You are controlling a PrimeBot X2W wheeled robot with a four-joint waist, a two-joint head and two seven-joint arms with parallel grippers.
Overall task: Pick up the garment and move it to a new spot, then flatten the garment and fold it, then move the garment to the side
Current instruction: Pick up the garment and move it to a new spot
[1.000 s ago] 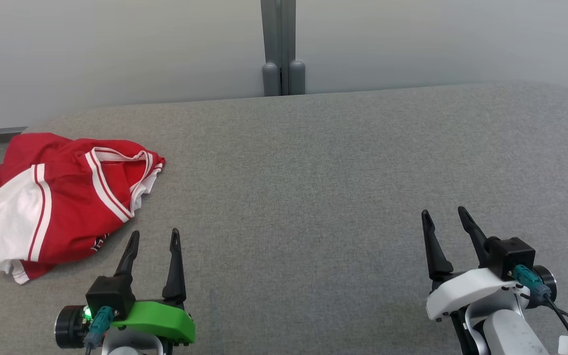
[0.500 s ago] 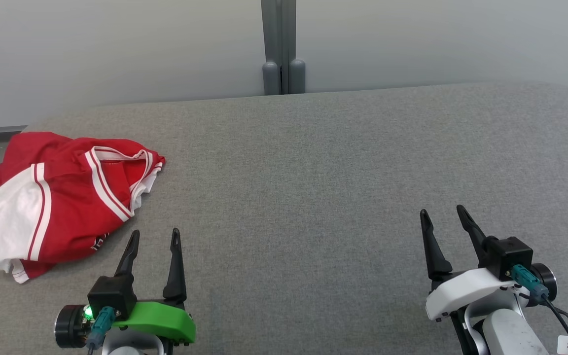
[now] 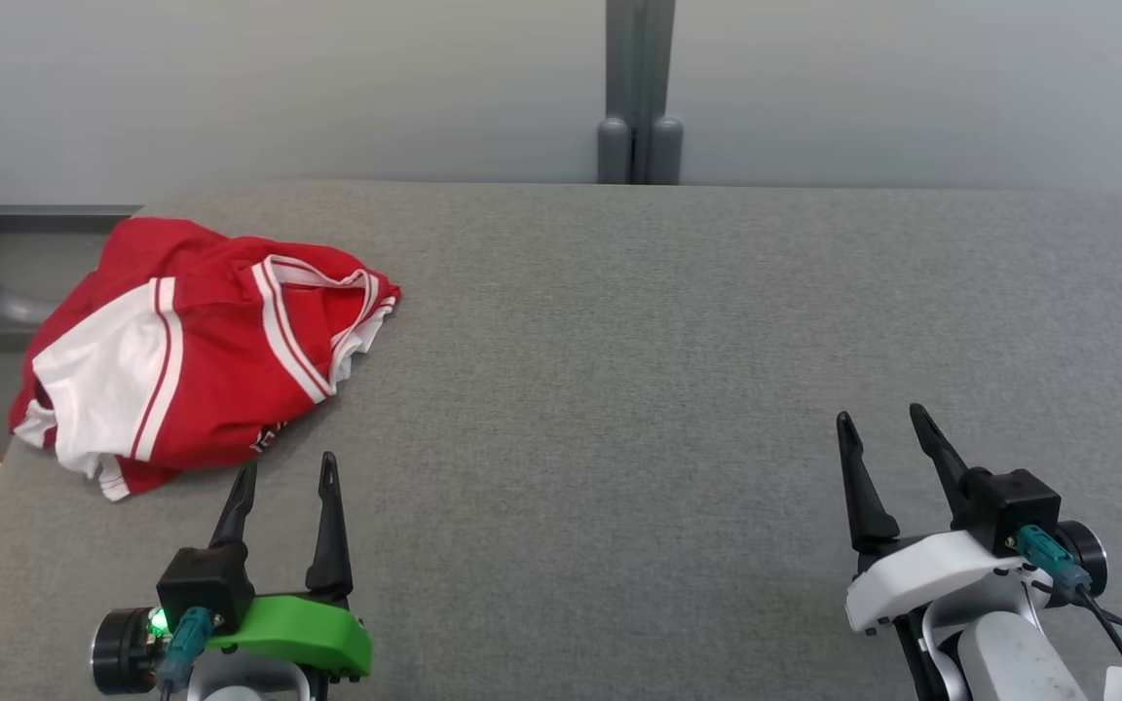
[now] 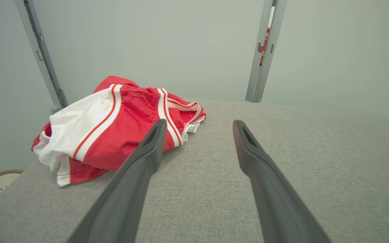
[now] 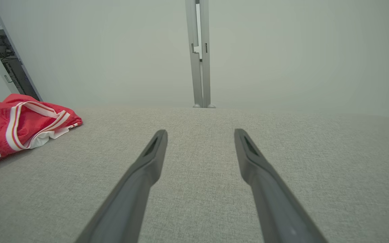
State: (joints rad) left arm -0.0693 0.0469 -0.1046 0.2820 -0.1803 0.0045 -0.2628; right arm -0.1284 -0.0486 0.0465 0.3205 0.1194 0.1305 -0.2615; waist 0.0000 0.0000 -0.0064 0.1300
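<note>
Garment [image 3: 201, 360], red and white, lies crumpled at the far left of the grey worktop [image 3: 619, 389]. Left pincer [image 3: 287, 463], just short of it, and right pincer [image 3: 880, 415], well apart, both gape empty.

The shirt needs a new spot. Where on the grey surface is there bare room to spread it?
Bare: the middle and right of the grey surface, from the red garment across to its right edge, and the near strip between the open left gripper and right gripper. Crowded: the far left corner, where the garment lies bunched.
</note>
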